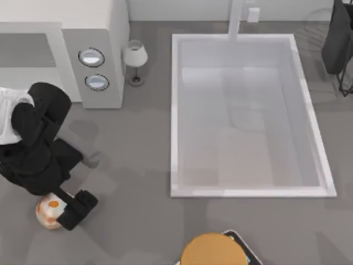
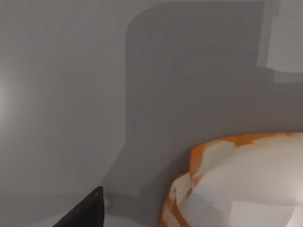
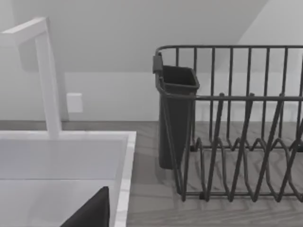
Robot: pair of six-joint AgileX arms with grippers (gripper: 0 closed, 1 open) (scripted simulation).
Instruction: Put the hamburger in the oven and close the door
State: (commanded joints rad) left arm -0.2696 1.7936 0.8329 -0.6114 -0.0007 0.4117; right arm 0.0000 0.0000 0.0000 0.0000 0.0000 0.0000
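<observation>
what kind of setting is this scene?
Most likely a simulated kitchen counter. A big white sink basin with a faucet sits beside a white oven with two dials, and a dark wire dish rack stands past the sink. The left gripper is at a hamburger.

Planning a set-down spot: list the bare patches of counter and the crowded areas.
Bare: the strip between the oven and the sink, below the small lamp, and the band under the sink's front rim toward the orange-brown disc. Crowded: the front-left corner, with the left gripper at the hamburger.
</observation>
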